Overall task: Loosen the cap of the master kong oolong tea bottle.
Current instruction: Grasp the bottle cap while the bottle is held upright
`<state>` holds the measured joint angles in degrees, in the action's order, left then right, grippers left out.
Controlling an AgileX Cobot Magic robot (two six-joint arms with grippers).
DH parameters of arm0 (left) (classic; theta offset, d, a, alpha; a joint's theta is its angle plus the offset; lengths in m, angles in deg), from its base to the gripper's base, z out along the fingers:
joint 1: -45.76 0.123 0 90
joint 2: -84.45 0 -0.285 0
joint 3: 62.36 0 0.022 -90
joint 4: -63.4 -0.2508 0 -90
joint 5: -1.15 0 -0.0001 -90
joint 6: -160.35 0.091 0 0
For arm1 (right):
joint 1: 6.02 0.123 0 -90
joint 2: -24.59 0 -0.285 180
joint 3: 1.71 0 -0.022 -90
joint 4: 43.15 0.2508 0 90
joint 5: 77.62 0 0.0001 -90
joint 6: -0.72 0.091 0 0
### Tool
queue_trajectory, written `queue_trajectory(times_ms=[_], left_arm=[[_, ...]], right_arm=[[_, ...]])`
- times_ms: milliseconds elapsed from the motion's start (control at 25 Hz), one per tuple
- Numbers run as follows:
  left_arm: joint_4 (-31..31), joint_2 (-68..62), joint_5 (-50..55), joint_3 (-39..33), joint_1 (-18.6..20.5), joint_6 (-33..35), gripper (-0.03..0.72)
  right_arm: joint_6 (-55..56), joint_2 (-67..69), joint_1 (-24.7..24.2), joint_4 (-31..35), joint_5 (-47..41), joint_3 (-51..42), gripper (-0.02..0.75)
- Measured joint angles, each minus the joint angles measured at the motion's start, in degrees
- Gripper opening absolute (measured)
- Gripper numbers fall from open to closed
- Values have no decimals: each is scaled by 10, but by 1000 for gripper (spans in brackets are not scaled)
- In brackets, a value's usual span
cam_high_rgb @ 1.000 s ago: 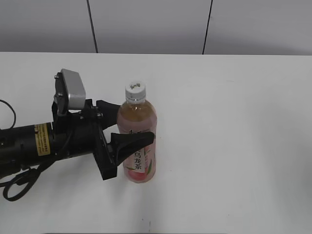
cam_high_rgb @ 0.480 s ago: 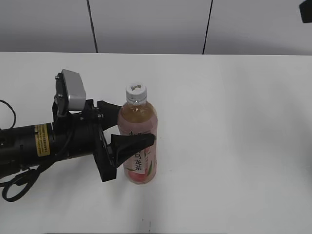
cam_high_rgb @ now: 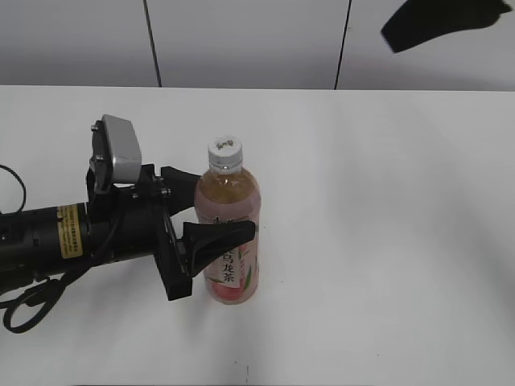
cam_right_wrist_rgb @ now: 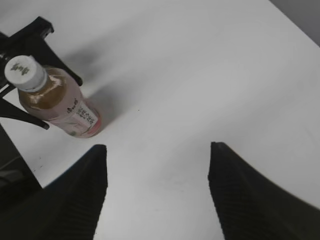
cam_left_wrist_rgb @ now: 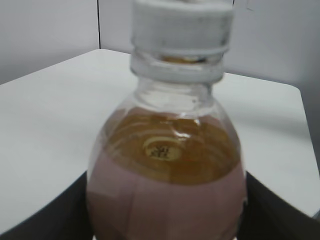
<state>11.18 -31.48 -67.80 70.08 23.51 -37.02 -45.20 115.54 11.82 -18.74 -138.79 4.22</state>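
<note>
The master kong oolong tea bottle [cam_high_rgb: 230, 241] stands upright on the white table, with pale amber tea and a pink label. Its white cap [cam_high_rgb: 224, 150] sits on top. My left gripper [cam_high_rgb: 211, 219] is shut on the bottle's body, one black finger on each side. In the left wrist view the bottle [cam_left_wrist_rgb: 167, 185] fills the frame, with the cap [cam_left_wrist_rgb: 182, 25] at the top. My right gripper [cam_right_wrist_rgb: 155, 165] is open and empty, high above the table to the right of the bottle [cam_right_wrist_rgb: 62, 102] and cap [cam_right_wrist_rgb: 21, 71]. In the exterior view it is a dark shape [cam_high_rgb: 438, 24] at the top right.
The white table [cam_high_rgb: 386, 209] spreads to the right of the bottle. A grey panelled wall [cam_high_rgb: 241, 40] stands behind its far edge. The left arm's black body with a yellow label [cam_high_rgb: 68, 233] lies along the table's left side.
My right arm has come further into the exterior view at the top right, moving left. The left gripper and the bottle have not moved.
</note>
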Motion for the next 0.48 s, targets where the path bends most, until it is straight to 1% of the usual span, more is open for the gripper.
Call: queue_trajectory(times_ms=[120,240,360,480], left_arm=[[0,0,0,0,0,0,461],[0,0,0,0,0,0,461],[0,0,0,0,0,0,461],[-1,0,0,0,0,0,461]], right_arm=[[4,40,59,-17,-20,29,482],[29,85,104,-21,-63,68,463],[75,128,136,-31,-80,116,446],[149,164,161,-66,-82,163,441]])
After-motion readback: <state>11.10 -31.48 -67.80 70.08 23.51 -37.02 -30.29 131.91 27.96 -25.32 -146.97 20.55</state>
